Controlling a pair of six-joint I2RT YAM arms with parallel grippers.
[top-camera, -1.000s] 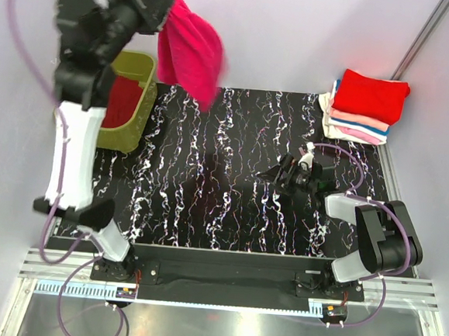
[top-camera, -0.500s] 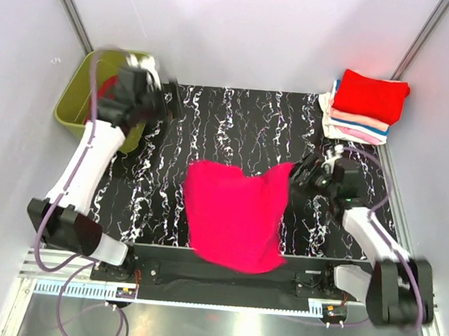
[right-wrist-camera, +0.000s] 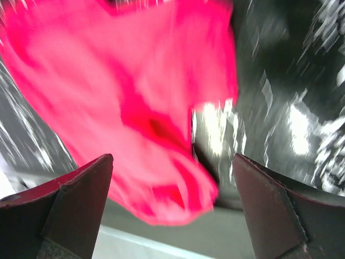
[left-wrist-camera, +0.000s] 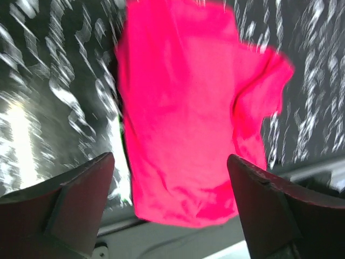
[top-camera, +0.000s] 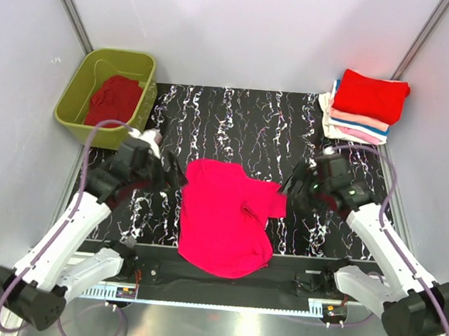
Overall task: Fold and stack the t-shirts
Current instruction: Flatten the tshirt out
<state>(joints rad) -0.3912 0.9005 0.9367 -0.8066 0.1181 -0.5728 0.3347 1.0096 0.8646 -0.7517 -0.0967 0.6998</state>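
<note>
Top external view showed both arms bent low, left hand (top-camera: pixel 168 176) and right hand (top-camera: pixel 294 191) flanking the magenta t-shirt (top-camera: pixel 220 222), each with fingers spread, gripping nothing. The shirt lay rumpled on the marbled surface (top-camera: pixel 228 122), lengthwise near-to-far, its near end overhanging the edge. Folded t-shirts (top-camera: pixel 365 105) sat stacked far right.

Rumpled magenta t-shirt (right-wrist-camera: pixel 118 91) (blurred), 2 fingers (right-wrist-camera: pixel 64 210) apart.

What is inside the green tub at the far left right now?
A crumpled red garment lies in the olive-green tub, covering most of its floor. Whatever is beneath the cloth is hidden, so it cannot be seen whether more shirts lie underneath.
</note>
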